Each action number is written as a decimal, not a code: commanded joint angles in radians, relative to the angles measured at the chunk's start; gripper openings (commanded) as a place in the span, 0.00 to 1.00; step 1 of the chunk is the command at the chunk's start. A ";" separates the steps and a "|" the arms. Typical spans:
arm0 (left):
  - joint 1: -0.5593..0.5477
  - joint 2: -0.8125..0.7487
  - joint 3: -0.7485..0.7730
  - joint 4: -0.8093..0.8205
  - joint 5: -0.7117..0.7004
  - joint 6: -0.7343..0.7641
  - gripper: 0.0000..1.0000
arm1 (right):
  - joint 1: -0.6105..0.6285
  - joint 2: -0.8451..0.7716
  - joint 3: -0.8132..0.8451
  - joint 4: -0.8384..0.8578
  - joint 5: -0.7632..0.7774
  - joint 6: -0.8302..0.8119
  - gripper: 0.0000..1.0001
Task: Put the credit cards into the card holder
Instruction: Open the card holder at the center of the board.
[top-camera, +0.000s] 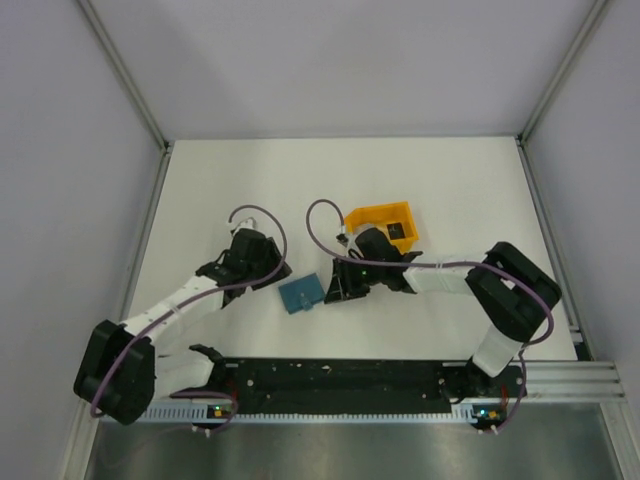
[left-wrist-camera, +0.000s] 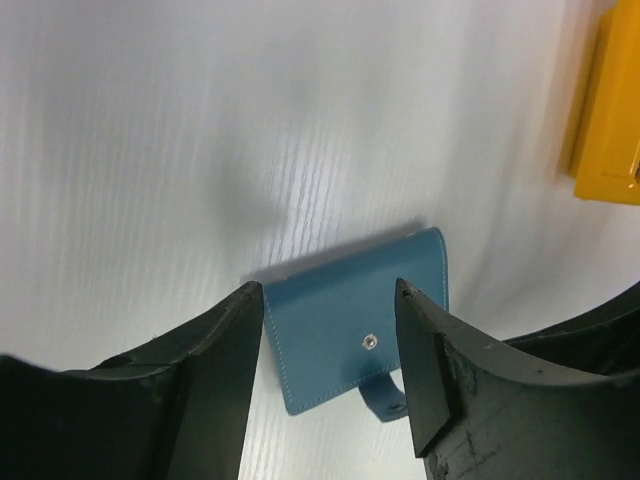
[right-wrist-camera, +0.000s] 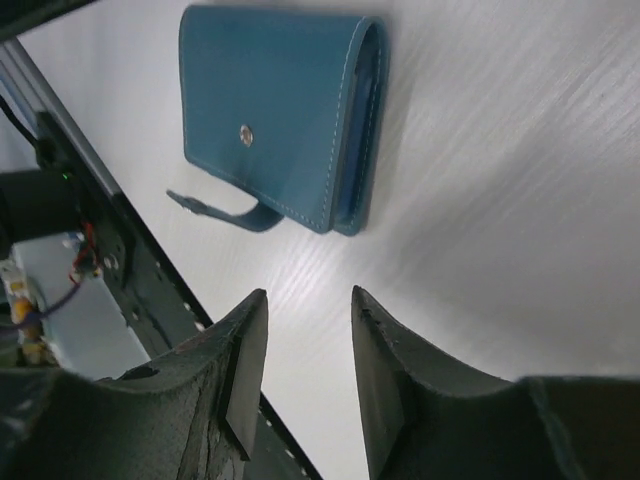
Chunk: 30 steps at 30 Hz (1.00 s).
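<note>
Near the front edge of the table (top-camera: 200, 200), slightly left of centre: card holder (top-camera: 300, 293) lies flat, folded shut, strap (right-wrist-camera: 215, 208) unfastened and curling off one side. At its left end the left gripper (left-wrist-camera: 330, 300) has its jaws well apart with nothing held; the holder shows through the gap. Just off its right end the right gripper (right-wrist-camera: 307, 300) has its jaws partly apart and is empty. Further back, towards centre, sits an orange tray (top-camera: 372, 216) with a dark flat piece (top-camera: 399, 231) inside, too small to tell if it's a card.
</note>
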 joint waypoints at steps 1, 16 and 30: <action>0.027 0.090 0.028 0.163 0.042 0.077 0.60 | 0.002 0.053 0.005 0.225 -0.002 0.330 0.40; 0.038 0.196 -0.027 0.130 0.200 0.009 0.61 | 0.059 0.127 -0.003 0.334 0.061 0.552 0.47; 0.038 0.119 -0.004 -0.010 0.102 0.020 0.61 | 0.113 -0.060 -0.012 0.107 0.238 0.352 0.53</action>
